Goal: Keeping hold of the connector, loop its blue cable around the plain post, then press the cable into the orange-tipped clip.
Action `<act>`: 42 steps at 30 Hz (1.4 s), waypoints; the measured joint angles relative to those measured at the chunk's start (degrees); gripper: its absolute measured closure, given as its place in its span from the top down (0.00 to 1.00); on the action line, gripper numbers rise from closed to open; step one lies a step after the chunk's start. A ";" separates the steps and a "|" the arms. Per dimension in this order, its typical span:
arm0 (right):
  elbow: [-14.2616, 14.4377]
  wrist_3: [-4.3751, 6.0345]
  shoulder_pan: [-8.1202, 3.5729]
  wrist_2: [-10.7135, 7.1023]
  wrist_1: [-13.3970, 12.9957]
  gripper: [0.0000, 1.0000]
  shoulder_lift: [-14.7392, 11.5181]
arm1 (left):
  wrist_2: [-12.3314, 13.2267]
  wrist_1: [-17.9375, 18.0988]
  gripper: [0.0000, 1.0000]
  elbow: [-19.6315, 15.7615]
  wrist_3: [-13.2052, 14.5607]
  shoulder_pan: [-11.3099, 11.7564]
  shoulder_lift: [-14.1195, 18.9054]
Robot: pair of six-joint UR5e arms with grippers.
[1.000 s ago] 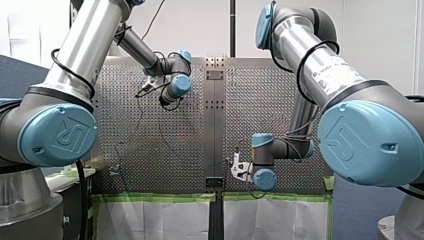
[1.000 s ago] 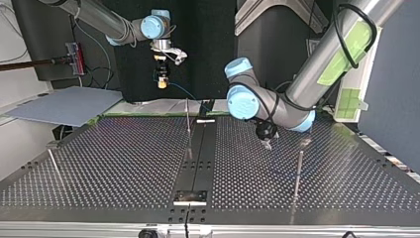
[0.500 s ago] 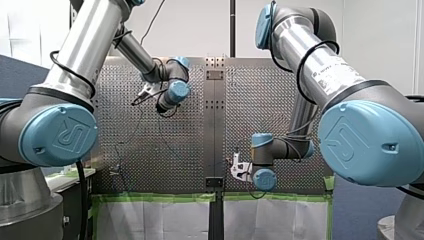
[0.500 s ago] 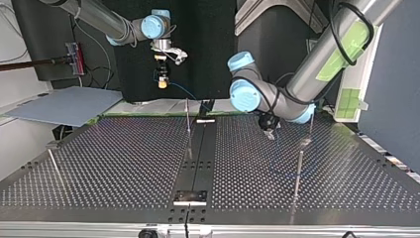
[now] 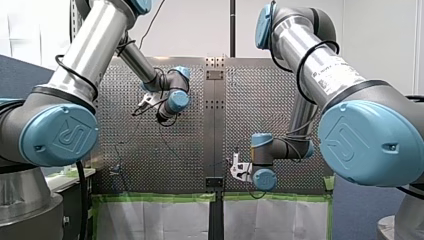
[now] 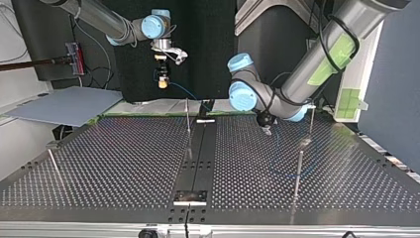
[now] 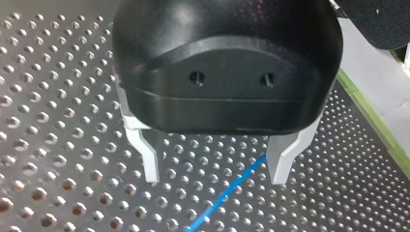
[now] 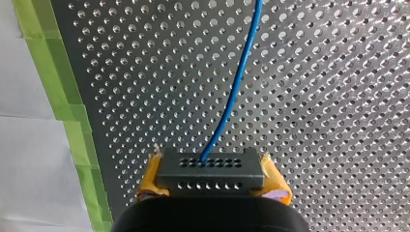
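At the top view's left, my right pincer (image 6: pixel 161 82) hangs above the tabletop's (image 6: pixel 124 158) far edge, its yellow pads clamped on the black connector (image 8: pixel 211 169). The blue cable (image 8: pixel 237 82) runs rightward over the holes. It passes between the spread metal fingers of my left pincer (image 7: pixel 215 175), near a thin post (image 6: pixel 298 171).

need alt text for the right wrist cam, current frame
My right end effector grips a dark connector between its yellow pads, and the connector's blue cable runs ahead of it over the perforated table. To one side, green tape edges the table, with white paper beyond.
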 joint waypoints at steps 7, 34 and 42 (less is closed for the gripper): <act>0.00 0.00 0.02 0.00 -0.08 0.00 0.00 | -0.22 -0.28 1.00 -0.02 -1.07 1.16 -0.19; 0.00 0.05 0.01 0.00 -0.43 0.00 0.00 | 2.03 -0.80 1.00 1.02 -6.28 2.59 -8.64; 0.00 0.03 0.03 -0.03 -0.47 0.00 0.00 | 2.95 -1.31 1.00 2.15 -8.12 3.06 -9.88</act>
